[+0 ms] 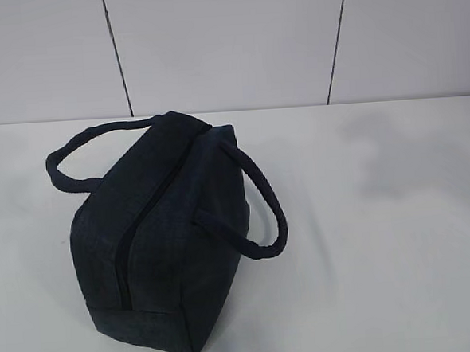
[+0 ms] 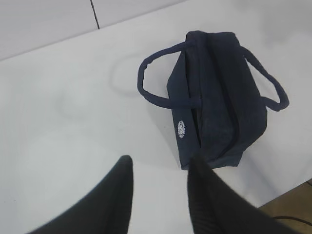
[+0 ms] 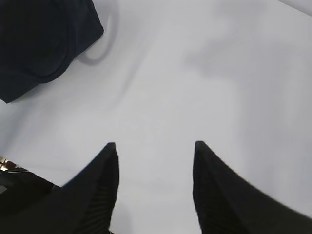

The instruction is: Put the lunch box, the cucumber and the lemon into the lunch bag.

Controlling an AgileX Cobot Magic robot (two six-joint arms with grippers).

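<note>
The dark navy lunch bag (image 1: pixel 163 236) stands on the white table, left of centre in the exterior view, its two loop handles spread to the sides and its top zipper closed. It also shows in the left wrist view (image 2: pixel 217 109) and at the top left of the right wrist view (image 3: pixel 41 41). My left gripper (image 2: pixel 160 163) is open and empty above the table, short of the bag. My right gripper (image 3: pixel 155 145) is open and empty over bare table, away from the bag. Neither gripper shows in the exterior view. The lunch box, the cucumber and the lemon are out of view.
The white table (image 1: pixel 382 239) meets a pale panelled wall (image 1: pixel 227 41) at the back. The table's near edge and a brown floor (image 2: pixel 292 214) show at the lower right of the left wrist view. A dark object (image 3: pixel 14 187) sits at the right wrist view's lower left.
</note>
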